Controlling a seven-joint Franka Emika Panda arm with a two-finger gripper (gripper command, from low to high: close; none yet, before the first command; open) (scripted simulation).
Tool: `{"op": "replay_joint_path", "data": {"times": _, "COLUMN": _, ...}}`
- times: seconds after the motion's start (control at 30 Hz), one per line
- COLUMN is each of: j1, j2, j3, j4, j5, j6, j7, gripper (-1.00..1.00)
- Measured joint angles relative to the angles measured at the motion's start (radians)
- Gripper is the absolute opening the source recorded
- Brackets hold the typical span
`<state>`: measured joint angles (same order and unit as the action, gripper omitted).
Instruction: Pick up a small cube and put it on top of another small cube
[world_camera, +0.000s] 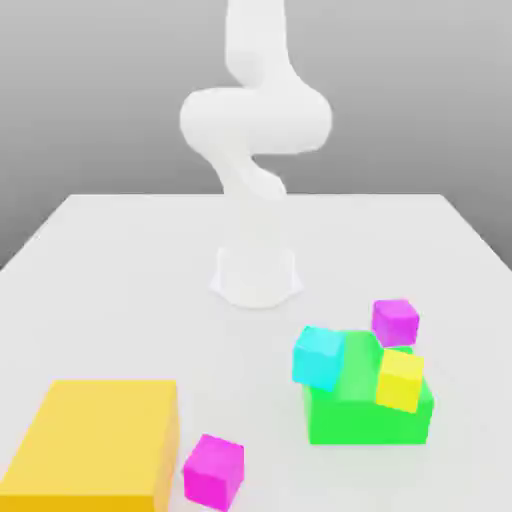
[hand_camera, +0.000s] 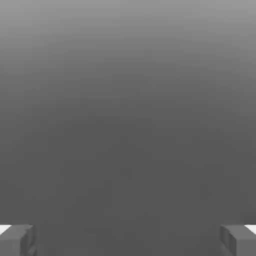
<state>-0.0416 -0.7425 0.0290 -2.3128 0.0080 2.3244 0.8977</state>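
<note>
A: Where does everything sit relative to the big block (world_camera: 95, 440)?

B: The small cube (world_camera: 213, 470) lies just beside it, toward the exterior view's right. Further right stands a second block (world_camera: 365, 410), with one cube (world_camera: 320, 357) against its left edge, another (world_camera: 400, 379) on its right part, and a fourth cube (world_camera: 395, 322) just behind. The arm's base (world_camera: 256, 275) stands behind, well apart.

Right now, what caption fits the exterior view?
White arm behind scattered blocks: pink cube beside big yellow block, green block touching two cubes.
</note>
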Motion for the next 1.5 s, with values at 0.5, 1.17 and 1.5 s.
{"op": "replay_joint_path", "data": {"times": 0.5, "j1": -0.223, "j2": 0.342, "j3": 0.177, "j4": -0.078, "j5": -0.006, "j6": 0.148, "j7": 0.627, "gripper": 0.00}}
{"op": "replay_joint_path", "data": {"times": 1.17, "j1": -0.364, "j2": 0.808, "j3": 0.263, "j4": -0.179, "j5": -0.141, "j6": 0.340, "j7": 1.546, "gripper": 0.00}}
{"op": "replay_joint_path", "data": {"times": 1.5, "j1": -0.287, "j2": 1.081, "j3": 0.158, "j4": -0.187, "j5": -0.206, "j6": 0.505, "j7": 1.863, "gripper": 0.00}}
